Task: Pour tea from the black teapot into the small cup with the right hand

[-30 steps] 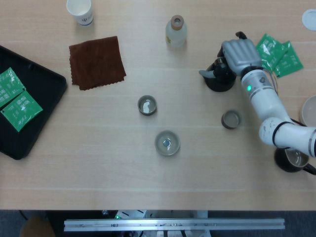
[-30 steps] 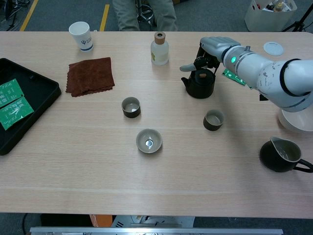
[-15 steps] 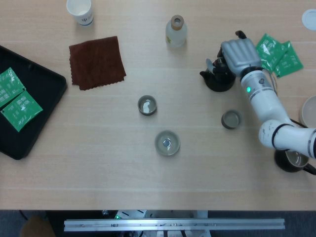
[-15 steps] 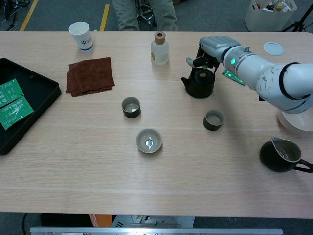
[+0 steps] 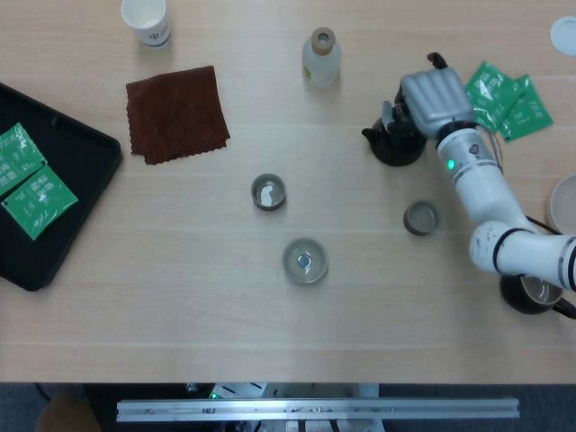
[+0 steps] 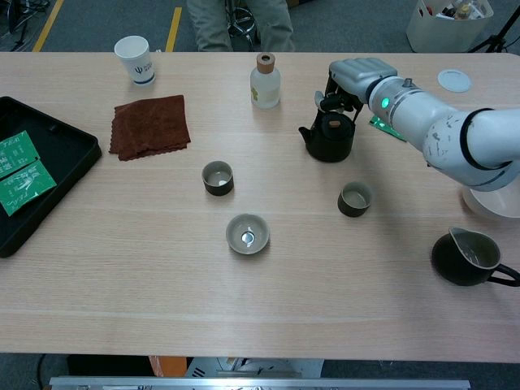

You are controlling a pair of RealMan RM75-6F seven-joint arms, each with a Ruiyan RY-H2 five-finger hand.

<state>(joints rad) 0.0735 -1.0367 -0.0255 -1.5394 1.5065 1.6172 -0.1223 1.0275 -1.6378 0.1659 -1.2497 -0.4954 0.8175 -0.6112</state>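
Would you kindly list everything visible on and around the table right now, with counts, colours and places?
black teapot: one, black, far right of centre, under the right robot hand
small cups: two, dark olive, one near the teapot, one left of centre
shallow bowl: one, grey, table centre
brown cloth: one, far left
paper cup: one, white, far left corner
bottle: one, pale with cork-coloured cap, far centre
black tray: one, left edge, holding two green packets
green packets: a few, far right
black pitcher: one, near right
white lid: one, far right
right robot hand: one, grey, at the teapot's handle; hold unclear
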